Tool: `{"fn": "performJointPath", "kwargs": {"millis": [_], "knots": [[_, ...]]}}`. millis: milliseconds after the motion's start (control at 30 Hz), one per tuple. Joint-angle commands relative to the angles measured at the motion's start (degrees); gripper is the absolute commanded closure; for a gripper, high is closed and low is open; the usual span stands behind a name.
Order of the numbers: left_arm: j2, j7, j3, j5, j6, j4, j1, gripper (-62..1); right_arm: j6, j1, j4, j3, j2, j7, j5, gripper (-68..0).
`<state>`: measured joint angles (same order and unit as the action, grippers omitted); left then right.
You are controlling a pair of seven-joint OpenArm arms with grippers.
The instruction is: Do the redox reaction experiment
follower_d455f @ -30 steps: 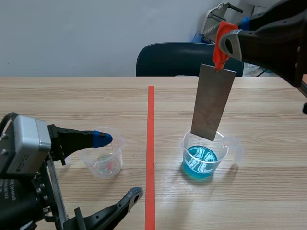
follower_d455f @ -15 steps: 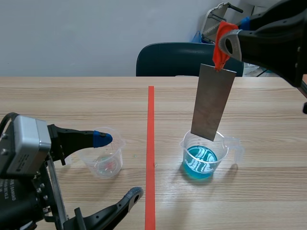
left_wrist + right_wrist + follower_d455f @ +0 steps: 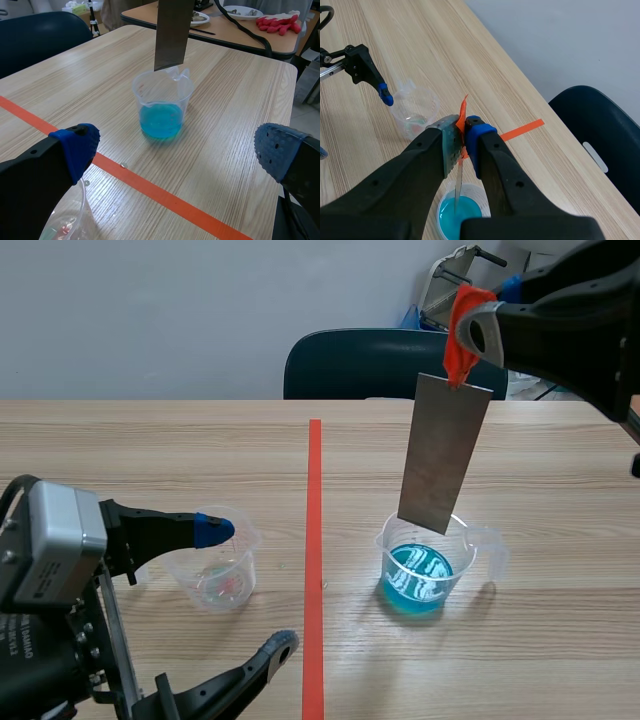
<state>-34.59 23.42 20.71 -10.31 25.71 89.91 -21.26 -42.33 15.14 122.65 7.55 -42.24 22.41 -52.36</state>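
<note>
Right fingers point(image 3: 482, 150) pinch the metal strip point(image 3: 443, 455) over the blue-filled beaker point(image 3: 428, 568) — left fingers point(image 3: 75, 147) wide apart (empty).

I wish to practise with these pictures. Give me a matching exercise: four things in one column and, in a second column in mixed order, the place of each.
Things
1. flat grey metal plate
2. clear plastic beaker with blue liquid
3. nearly empty clear plastic beaker
4. dark blue chair

Places
a. beyond the far edge of the wooden table
b. beside a finger of the open left pincer
c. hanging from the shut right pincer
d. right of the orange-red line, under the plate

Pairs: 1-c, 2-d, 3-b, 4-a
</note>
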Motion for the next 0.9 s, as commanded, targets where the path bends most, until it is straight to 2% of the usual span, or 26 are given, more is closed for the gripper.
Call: {"fn": "performJointPath", "kwargs": {"millis": [0, 467, 600, 633, 733, 767, 800, 867], "knots": [[0.26, 0.52, 0.22, -0.55, 0.17, 1.18, 0.15, -62.3, -0.39, -0.55, 0.42, 0.81, -0.26, -0.92, -0.81, -0.6], [0.35, 1.22, 0.22, -0.57, 0.57, 1.18, 0.17, -62.3, -0.39, -0.55, 0.42, 0.81, -0.26, -1.14, -0.83, -0.6], [0.59, 1.2, 0.22, -0.59, -1.16, 1.18, 0.2, -62.3, -0.39, -0.55, 0.42, 0.81, -0.26, -1.11, -0.81, -0.6], [0.59, 1.22, 0.22, -0.59, -1.14, 1.18, 0.26, -58.7, -0.39, -0.55, 0.42, 0.81, -0.26, -1.11, -0.81, -0.6], [0.57, 1.2, 0.2, -0.59, -1.11, 1.18, 0.35, -17.6, -0.39, -0.55, 0.42, 0.81, -0.26, -1.14, -0.81, -0.6], [0.57, 1.22, 0.2, -0.59, -1.11, 1.18, 0.35, -6.5, -0.39, -0.55, 0.42, 0.81, -0.26, -1.14, -0.81, -0.6], [0.59, 1.31, 0.2, -0.61, -1.09, 1.18, 0.35, -0.6, -0.39, -0.55, 0.42, 0.81, -0.26, -1.14, -0.81, -0.6], [0.59, 3.15, 0.2, -0.61, -1.09, 1.2, 0.35, -1.7, -0.39, -0.55, 0.42, 0.81, -0.26, -1.11, -0.81, -0.6]]}}
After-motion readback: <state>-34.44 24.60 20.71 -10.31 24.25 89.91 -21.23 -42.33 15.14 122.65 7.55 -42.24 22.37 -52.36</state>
